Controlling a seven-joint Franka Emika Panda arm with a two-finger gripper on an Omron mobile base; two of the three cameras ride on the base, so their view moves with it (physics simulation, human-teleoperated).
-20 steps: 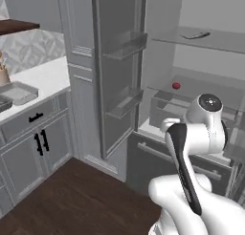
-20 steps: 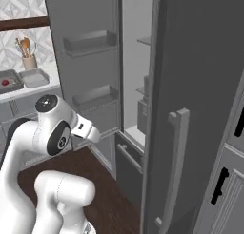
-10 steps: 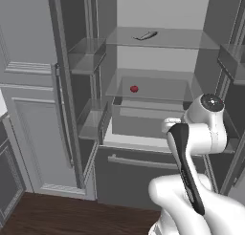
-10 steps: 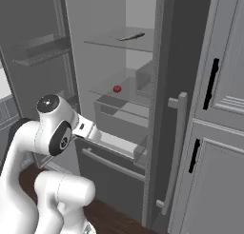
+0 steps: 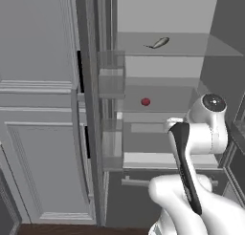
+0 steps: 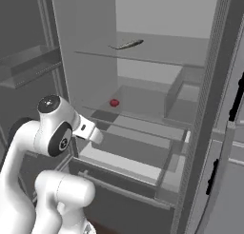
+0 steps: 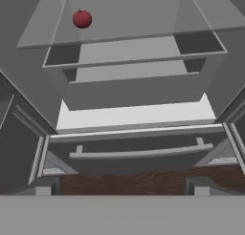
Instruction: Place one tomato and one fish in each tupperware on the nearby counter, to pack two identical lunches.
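One tomato (image 5: 145, 101) rests on the fridge's middle glass shelf, and it is also visible as a small red ball (image 6: 114, 102) and at the upper left of the hand view (image 7: 82, 18). A slim silvery fish (image 5: 158, 42) lies on the top shelf (image 6: 126, 44). My gripper (image 7: 122, 190) hangs well in front of and below the tomato, open, with nothing between its fingertips (image 7: 45, 188). The folded white arm (image 5: 206, 129) stands before the fridge. The tupperware and the counter are out of view.
The fridge stands open with a drawer (image 7: 134, 115) pulled out under the tomato shelf and a lower drawer handle (image 7: 139, 152) below it. Door bins (image 5: 111, 76) flank the left side. Tall grey cabinets (image 5: 38, 133) stand to the left, the fridge door (image 6: 224, 133) to the right.
The whole picture has swung from the counter side to face the open fridge and has come closer, so the base moved. The arm's folded pose looks the same.
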